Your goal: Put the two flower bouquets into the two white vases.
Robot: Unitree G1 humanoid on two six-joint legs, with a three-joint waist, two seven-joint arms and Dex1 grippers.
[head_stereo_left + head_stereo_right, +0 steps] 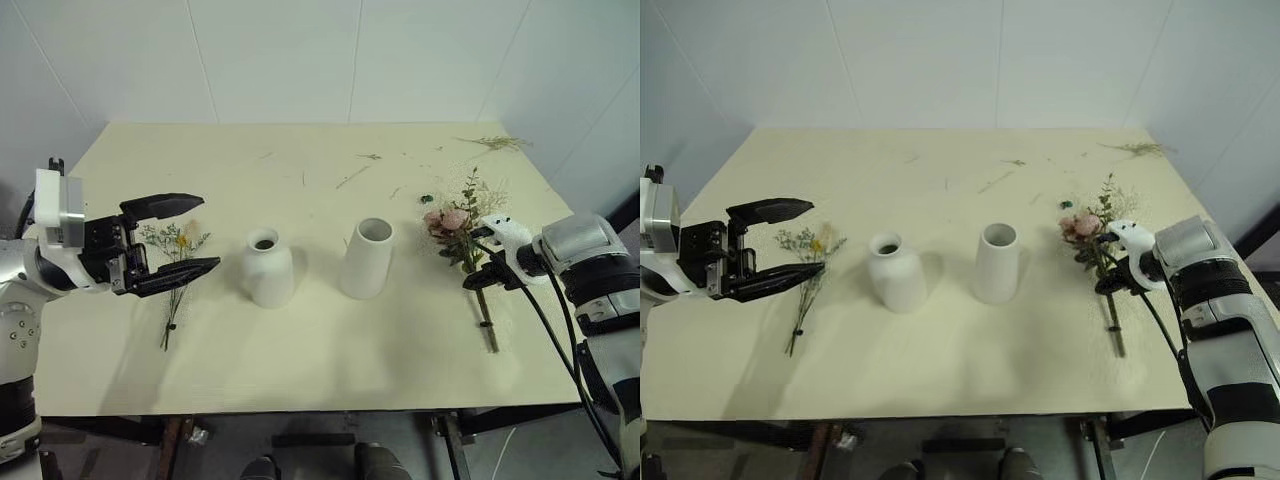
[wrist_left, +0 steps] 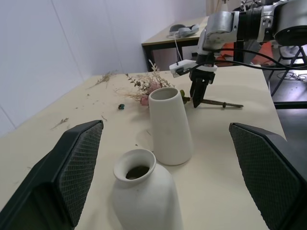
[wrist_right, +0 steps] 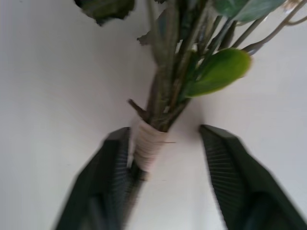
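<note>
The large bouquet (image 1: 455,220) of pink roses lies on the right of the table (image 1: 300,370), its stem (image 1: 487,322) pointing toward the near edge. My right gripper (image 1: 484,268) points down over that stem. In the right wrist view its fingers (image 3: 112,158) straddle the wrapped stem (image 3: 146,143); one finger touches it, the other stands apart. The small wispy bouquet (image 1: 178,246) lies at the left, under my open left gripper (image 1: 208,232), which hovers empty above it. Between the bouquets stand the short bottle-shaped vase (image 1: 268,266) and the wide-mouthed vase (image 1: 368,258), both upright and empty.
Loose dried twig scraps (image 1: 495,143) lie at the far right corner, with more scraps (image 1: 352,177) at the back middle. A small dark bit (image 1: 427,198) sits beside the roses. A desk (image 2: 182,33) stands beyond the table's right side.
</note>
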